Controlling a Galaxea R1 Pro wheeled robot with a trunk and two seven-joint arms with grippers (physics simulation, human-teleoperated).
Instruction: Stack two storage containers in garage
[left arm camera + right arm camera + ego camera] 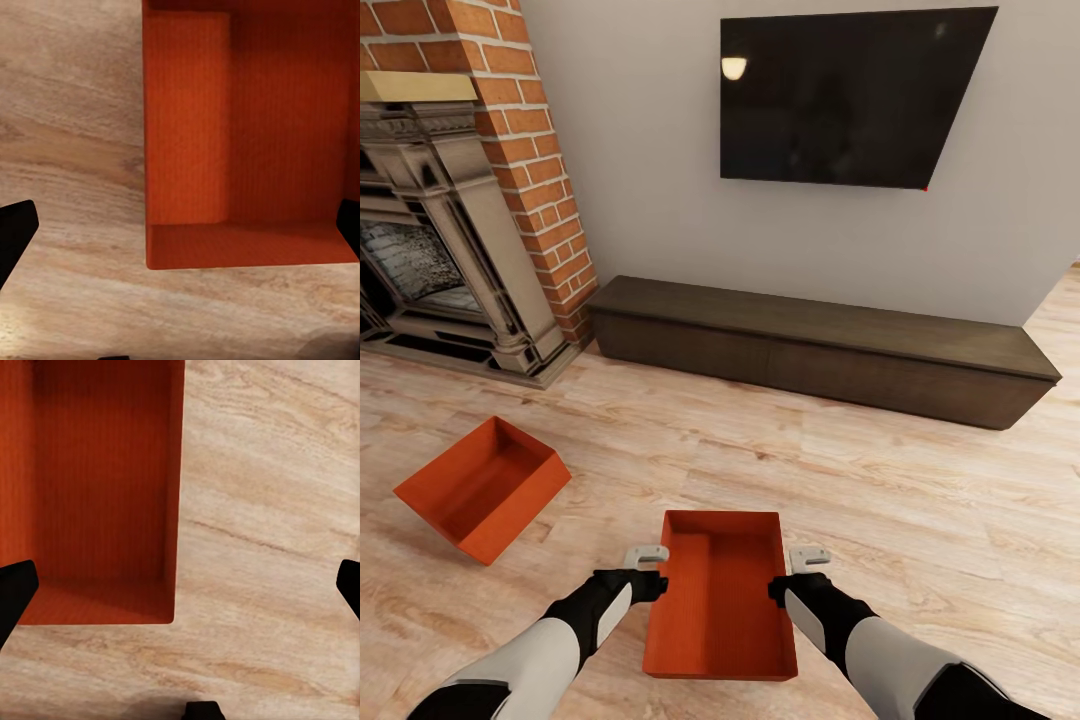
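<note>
Orange-red and open on top, one storage bin sits right between the two arms in the head view. The left gripper is by the bin's left long wall and the right gripper is by its right long wall. Each one looks like it touches the wall or is just beside it, but I cannot tell which.

In the left wrist view, the dark fingertips sit at the far edges of the picture, so that pincer is spread wide. One tip is over the bin and one is over the wood floor, with the bin's wall between them. The right wrist view is the same: the fingertips are wide apart, one over the bin and one over the floor. Neither pincer squeezes anything.

The bin is a long box with thin walls and tiny ribs all over. It stands flat on the light wood plank floor.

The second bin lies well apart to the left, turned at a slant, near the brick fireplace.

Both arms reach forward, white near the elbow and black at the wrist, bent in toward the bin.

Behind is a long dark low cabinet and a black TV on the pale wall.
</note>
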